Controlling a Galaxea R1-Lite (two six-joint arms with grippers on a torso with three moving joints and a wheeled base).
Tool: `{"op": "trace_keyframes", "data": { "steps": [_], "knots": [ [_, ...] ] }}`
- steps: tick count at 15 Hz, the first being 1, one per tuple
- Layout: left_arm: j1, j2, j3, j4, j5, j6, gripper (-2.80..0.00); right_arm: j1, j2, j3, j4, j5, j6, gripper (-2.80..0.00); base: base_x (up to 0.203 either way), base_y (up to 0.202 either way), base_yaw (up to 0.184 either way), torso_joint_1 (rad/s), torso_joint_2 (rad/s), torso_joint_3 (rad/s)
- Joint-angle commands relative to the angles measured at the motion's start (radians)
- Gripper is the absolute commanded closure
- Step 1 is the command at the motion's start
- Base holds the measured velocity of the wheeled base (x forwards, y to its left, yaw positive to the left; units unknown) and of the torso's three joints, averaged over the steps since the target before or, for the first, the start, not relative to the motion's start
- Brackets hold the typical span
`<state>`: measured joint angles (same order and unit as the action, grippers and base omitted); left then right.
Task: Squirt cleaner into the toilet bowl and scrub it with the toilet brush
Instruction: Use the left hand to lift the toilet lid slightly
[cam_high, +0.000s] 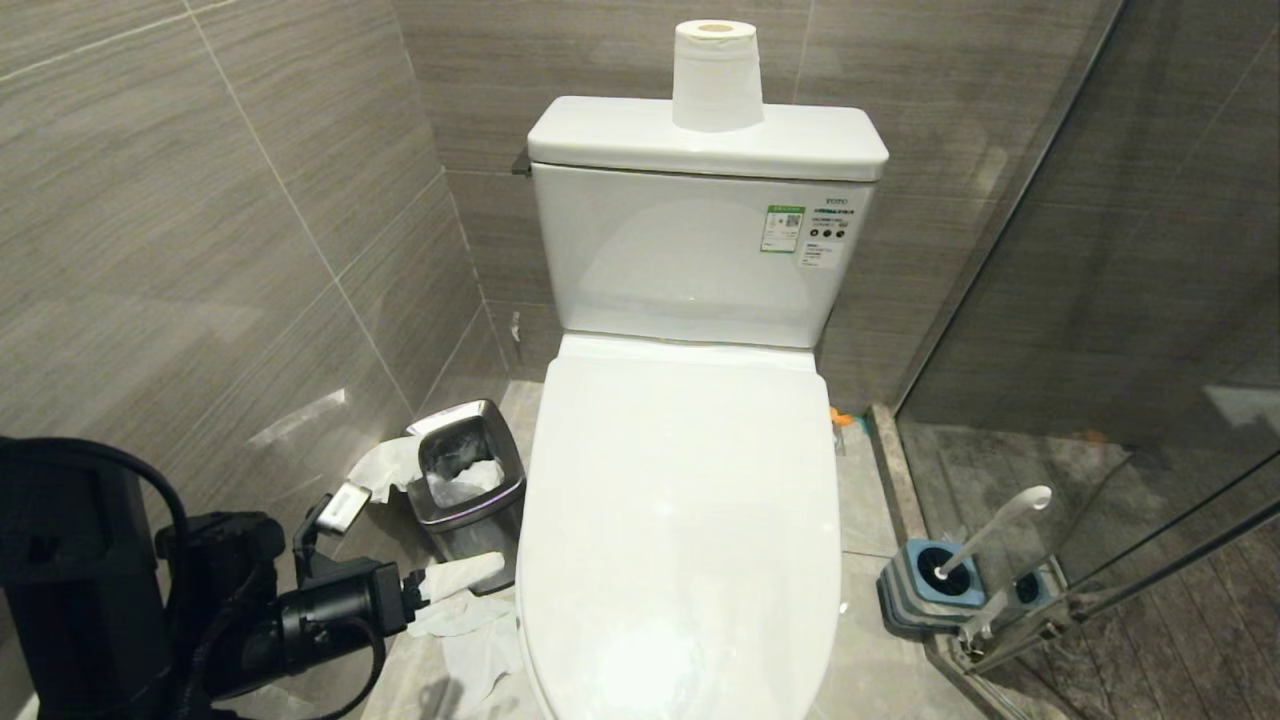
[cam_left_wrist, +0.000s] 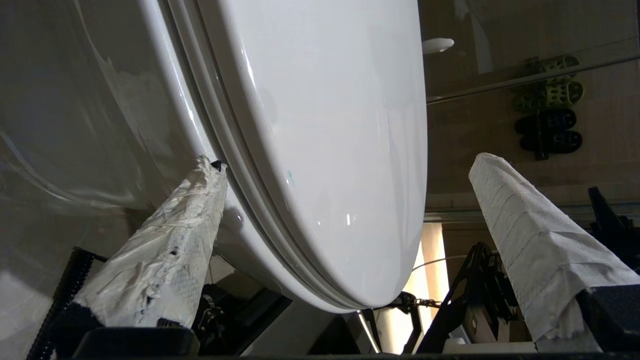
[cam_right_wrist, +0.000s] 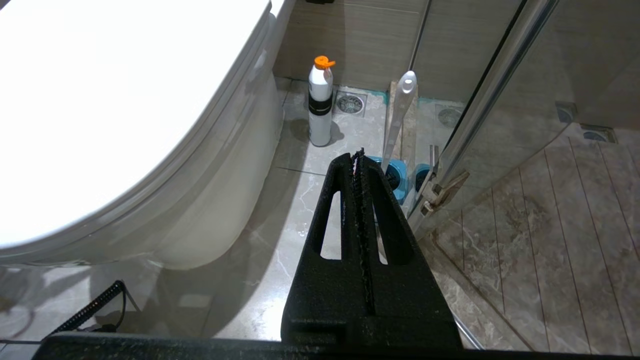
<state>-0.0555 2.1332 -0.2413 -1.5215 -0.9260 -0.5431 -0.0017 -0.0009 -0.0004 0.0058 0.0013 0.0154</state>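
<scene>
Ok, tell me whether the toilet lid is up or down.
Down. The lid lies flat over the bowl, hiding it; the open left pincer sits at its front edge.

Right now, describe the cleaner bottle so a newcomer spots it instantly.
Start at the toilet bowl. On the floor beside its base, toward the back wall near a floor drain, stands the cleaner. It is a tall white bottle with a dark band and orange top, unlike the nearby toilet brush.

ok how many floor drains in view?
2. One floor drain is by the back wall, right beside the cleaner bottle; the other sits past the brush handle, near the glass door. More may be hidden.
</scene>
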Motion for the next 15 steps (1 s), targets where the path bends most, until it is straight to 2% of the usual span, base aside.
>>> {"op": "trace_keyframes", "data": {
  "steps": [1,4,15],
  "knots": [
    [-0.037,-0.001,0.009,-0.009,-0.002,-0.009,-2.8,0.0,0.001,-0.001,0.0,0.0,0.0,0.0,0.0,0.0,0.0,0.0,0.0,0.0],
    [-0.075,-0.001,0.044,-0.009,-0.002,-0.052,-2.8,0.0,0.001,0.0,0.0,0.0,0.0,0.0,0.0,0.0,0.0,0.0,0.0,0.0],
    [-0.081,0.023,0.037,-0.009,-0.001,-0.077,-2.8,0.0,0.001,0.0,0.0,0.0,0.0,0.0,0.0,0.0,0.0,0.0,0.0,0.0]
  ]
}}
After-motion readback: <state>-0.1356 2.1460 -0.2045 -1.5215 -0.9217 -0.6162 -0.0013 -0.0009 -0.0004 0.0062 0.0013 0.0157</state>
